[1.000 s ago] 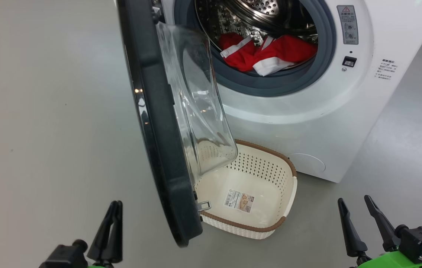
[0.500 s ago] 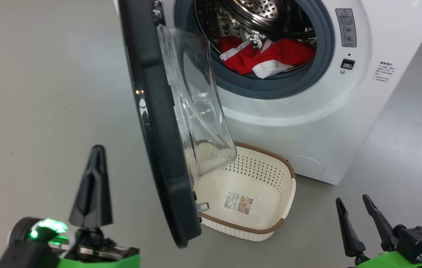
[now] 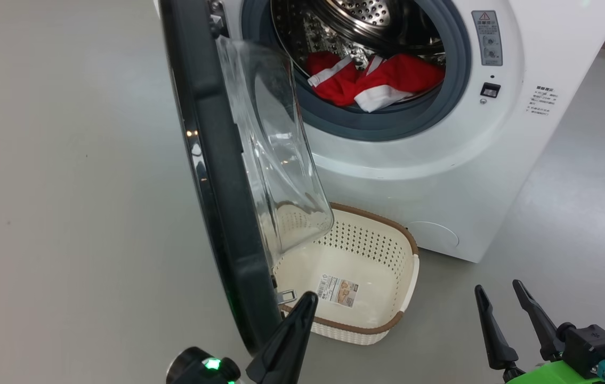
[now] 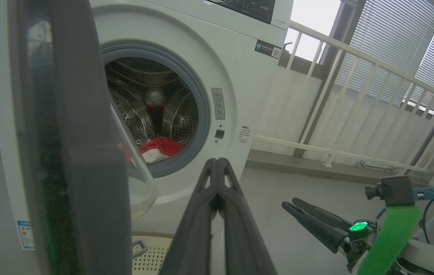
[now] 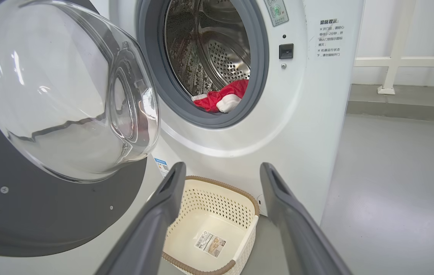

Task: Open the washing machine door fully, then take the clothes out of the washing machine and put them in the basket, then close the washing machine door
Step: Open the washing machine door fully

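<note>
- Inside the washing machine (image 3: 441, 160), the clothes (image 3: 374, 80) are seen, well apart from both jaws.
- Left jaws: pressed together, just beside the washing machine door (image 3: 211, 186).
- Right jaws: spread, near the basket (image 3: 366, 240).

the door (image 3: 217, 176) seems to overhang the basket (image 3: 358, 326); drum mouth (image 3: 366, 16) stands clear.

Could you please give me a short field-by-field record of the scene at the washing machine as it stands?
door: washing machine door swung open, standing out from the washing machine
laundry: red and white clothes lying at the front of the drum
basket: basket on the floor before the machine, no clothes in it
left arm: left gripper shut, empty, by the door's lower edge
right arm: right gripper open, empty
</note>
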You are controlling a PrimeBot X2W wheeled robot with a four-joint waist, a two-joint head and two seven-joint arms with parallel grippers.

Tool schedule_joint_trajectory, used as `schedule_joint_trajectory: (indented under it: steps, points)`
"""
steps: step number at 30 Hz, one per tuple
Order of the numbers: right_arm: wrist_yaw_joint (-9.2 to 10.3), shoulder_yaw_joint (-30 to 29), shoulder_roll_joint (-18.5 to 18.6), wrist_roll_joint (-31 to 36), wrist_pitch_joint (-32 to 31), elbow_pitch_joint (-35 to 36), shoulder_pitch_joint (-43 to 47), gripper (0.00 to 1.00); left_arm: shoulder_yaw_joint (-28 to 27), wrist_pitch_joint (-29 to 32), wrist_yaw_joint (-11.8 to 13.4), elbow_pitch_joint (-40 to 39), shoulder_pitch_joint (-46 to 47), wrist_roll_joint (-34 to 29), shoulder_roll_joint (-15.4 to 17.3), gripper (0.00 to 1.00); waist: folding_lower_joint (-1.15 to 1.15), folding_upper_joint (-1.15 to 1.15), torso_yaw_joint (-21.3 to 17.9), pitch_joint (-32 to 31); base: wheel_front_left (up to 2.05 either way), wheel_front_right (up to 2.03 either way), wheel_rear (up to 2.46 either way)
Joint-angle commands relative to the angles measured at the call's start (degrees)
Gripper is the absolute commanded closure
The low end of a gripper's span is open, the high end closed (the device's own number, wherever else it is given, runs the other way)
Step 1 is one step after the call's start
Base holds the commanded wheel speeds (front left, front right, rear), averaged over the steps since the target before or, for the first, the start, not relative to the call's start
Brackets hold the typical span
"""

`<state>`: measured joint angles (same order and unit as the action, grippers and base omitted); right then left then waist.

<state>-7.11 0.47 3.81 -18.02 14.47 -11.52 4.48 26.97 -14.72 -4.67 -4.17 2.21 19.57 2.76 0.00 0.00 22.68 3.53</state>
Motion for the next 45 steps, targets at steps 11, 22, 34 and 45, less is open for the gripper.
schedule_joint_trajectory:
  steps: [11,22,34,45]
  points:
    - [-0.37,1.3,0.6,0.2,0.5,1.4,-1.9,0.00,-3.7,-0.3,2.3,10.2,3.9,2.8,0.1,1.00,0.00,0.00,-0.6,0.5,0.00,0.00,0.00]
    - [-0.37,1.1,0.5,0.1,0.5,1.5,-2.0,0.00,-9.2,-0.3,3.3,13.9,4.8,3.8,0.1,1.00,0.00,0.00,-0.4,0.8,0.00,0.00,0.00]
    - [-0.37,1.4,0.4,0.2,0.5,1.9,-2.5,0.00,-22.1,-0.3,2.5,14.0,3.3,-1.2,0.2,1.00,0.00,0.00,-0.1,2.1,0.00,0.00,0.00]
    - [-0.37,1.4,1.4,0.3,0.5,2.3,-3.8,0.00,-34.4,-0.3,2.2,14.8,5.1,-3.8,0.3,1.00,0.00,0.00,-0.7,4.8,0.00,0.00,0.00]
